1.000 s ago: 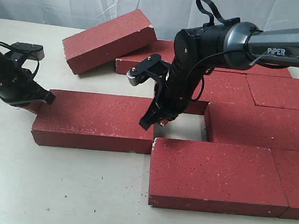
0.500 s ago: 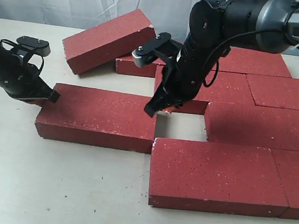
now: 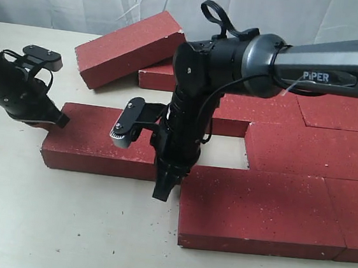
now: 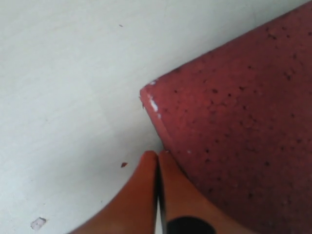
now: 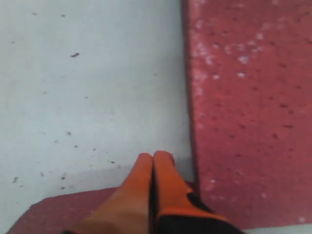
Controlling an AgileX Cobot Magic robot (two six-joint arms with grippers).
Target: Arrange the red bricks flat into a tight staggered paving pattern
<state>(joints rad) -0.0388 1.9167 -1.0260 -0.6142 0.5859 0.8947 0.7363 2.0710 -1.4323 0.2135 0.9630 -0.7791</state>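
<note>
- Since half a second ago my right gripper (image 3: 162,193) has swung from the right end of the loose brick (image 3: 95,139) round to its near side. The tip now points down at the table (image 3: 60,224), just beside the brick's near right corner, where it meets the front-row brick (image 3: 260,210).
- My left gripper (image 3: 57,120) has barely shifted and sits at the brick's far left corner.
- Both grippers are pressed closed and hold nothing; each wrist view shows the fingertips together.
- The loose brick lies flat, its long axis running left to right in the exterior view. A bare gap separates its right end from the middle-row brick (image 3: 311,151).
- I judge the next move is a slide rightward along that axis. My left gripper, at the far end, is the one placed to push.
- The tilted brick (image 3: 130,47) at the back is not yet laid flat.
</note>
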